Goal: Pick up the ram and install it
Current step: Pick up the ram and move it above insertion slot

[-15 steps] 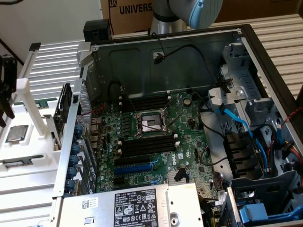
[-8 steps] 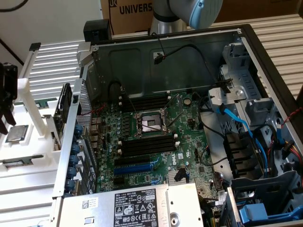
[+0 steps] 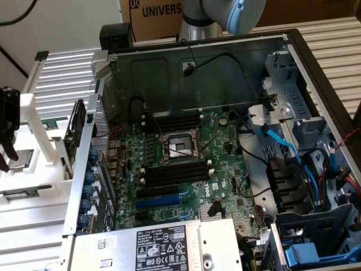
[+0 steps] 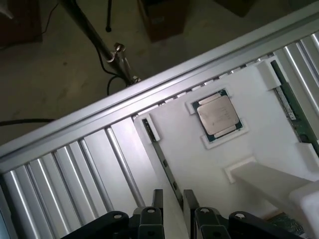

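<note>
wrist view, nearest first: gripper with its two black fingers parted by a narrow gap, clamped on nothing. just past the tips, the ram, seen edge-on as a thin dark strip standing in a slot of the white holder, in line with the gap between the fingers. farther along the holder, the square silver processor chip lying flat in its own framed pocket, well apart from the ram. near it, a second green board strip along the holder's edge. under it all, the ribbed aluminium table; beyond it, a dim floor with a metal stand and a black cable.

exterior view, near to far: silver power supply, then the green motherboard inside the open computer case, black memory slots with white end clips on either side of the processor socket. at the exterior view's left, outside the case, the gripper hanging over the white holder. at the back, the arm's pale joint and a cardboard box.
</note>
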Robot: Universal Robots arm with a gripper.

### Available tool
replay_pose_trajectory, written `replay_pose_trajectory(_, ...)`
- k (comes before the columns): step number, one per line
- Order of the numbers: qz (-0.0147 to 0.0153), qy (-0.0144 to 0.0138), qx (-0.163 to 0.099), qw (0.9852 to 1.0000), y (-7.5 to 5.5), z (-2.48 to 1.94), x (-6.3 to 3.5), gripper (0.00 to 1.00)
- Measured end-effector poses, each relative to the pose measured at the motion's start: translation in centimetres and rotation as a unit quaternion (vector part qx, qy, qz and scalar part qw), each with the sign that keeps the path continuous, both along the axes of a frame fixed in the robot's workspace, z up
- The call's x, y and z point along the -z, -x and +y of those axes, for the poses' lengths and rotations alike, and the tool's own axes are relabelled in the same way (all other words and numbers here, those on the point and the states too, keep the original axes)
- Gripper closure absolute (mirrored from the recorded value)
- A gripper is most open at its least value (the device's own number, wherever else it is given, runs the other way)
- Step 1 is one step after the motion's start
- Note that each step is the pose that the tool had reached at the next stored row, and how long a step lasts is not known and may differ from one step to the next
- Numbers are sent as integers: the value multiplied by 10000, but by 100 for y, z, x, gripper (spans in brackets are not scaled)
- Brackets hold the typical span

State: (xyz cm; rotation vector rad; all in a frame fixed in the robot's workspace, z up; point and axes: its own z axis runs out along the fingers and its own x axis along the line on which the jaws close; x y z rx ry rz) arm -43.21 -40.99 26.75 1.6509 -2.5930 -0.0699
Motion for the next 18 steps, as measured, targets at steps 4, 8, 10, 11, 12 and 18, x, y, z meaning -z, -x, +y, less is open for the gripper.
replay_pose_trajectory(4,1,-14,-174,9998,5,-36,32,70)
replay_pose_trajectory(8,0,-13,-491,9988,6,-64,72,70)
replay_pose_trajectory(10,-42,-11,-594,9982,6,-69,82,70)
replay_pose_trajectory(11,-70,-10,-641,9979,6,-70,87,70)
replay_pose_trajectory(12,-97,-8,-684,9976,7,-71,91,70)
replay_pose_trajectory(18,-225,-40,-1002,9947,16,-72,133,70)
